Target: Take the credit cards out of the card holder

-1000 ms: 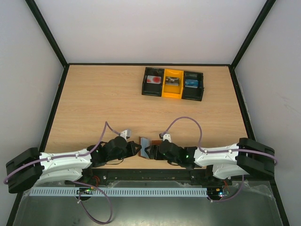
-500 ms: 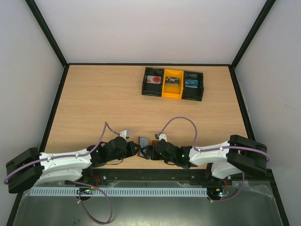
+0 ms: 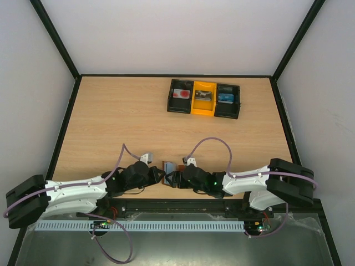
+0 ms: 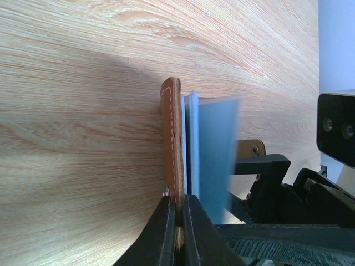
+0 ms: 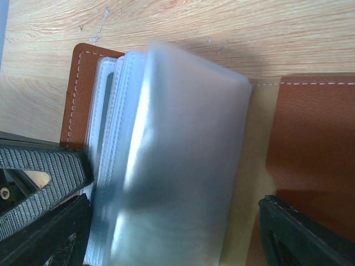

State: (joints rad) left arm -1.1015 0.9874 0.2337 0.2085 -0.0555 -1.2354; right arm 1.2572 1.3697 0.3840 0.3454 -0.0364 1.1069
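The brown leather card holder (image 3: 169, 168) stands on edge at the table's near edge, between both grippers. My left gripper (image 4: 177, 219) is shut on its brown cover (image 4: 172, 133), and the pale blue sleeves (image 4: 213, 149) fan out to the right. In the right wrist view the holder lies open, with blurred clear sleeves (image 5: 177, 160) and brown cover (image 5: 310, 138). My right gripper (image 5: 177, 235) is open, with one finger on each side of the sleeves. I cannot tell whether a card is in the sleeves. Three credit cards (image 3: 203, 95) lie in the far tray.
A black-and-yellow three-compartment tray (image 3: 204, 109) stands at the back of the table, right of centre, one card in each compartment. Black frame rails run along the table's sides. Both arms lie low along the near edge.
My right gripper has moved left, closer to the holder. The holder and my left gripper have shifted slightly left. The sleeves are blurred with motion.
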